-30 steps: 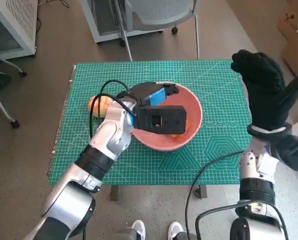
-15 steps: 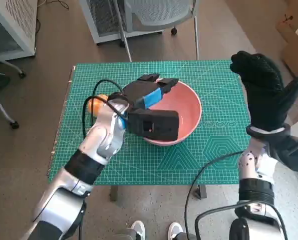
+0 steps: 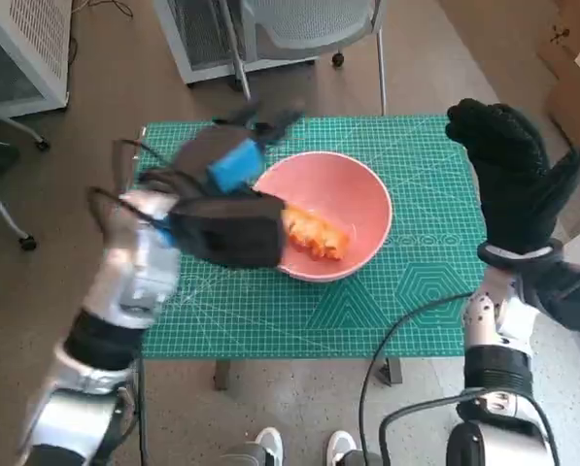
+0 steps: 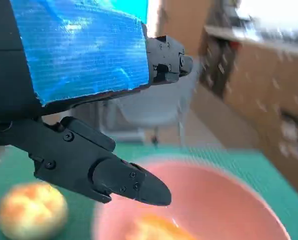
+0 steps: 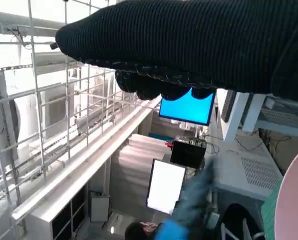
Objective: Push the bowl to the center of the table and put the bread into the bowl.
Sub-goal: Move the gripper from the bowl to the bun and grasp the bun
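The pink bowl stands near the middle of the green mat. An orange piece of bread lies inside it. My left hand hangs blurred above the mat just left of the bowl, fingers apart and holding nothing. It hides the mat beneath it in the head view. The left wrist view shows its black fingers over the bowl's near rim, the bread inside, and a second round roll on the mat outside the bowl. My right hand is raised at the table's right edge, fingers together and slightly curled, empty.
A grey chair stands behind the table and a white cabinet at the far left. Cardboard boxes sit at the right. A person's shoes show at the table's front edge. Black cables trail from both forearms.
My left hand has lifted out of the bowl and swung left and up. The orange bread it covered now lies bare in the bowl. The right hand has stayed put.
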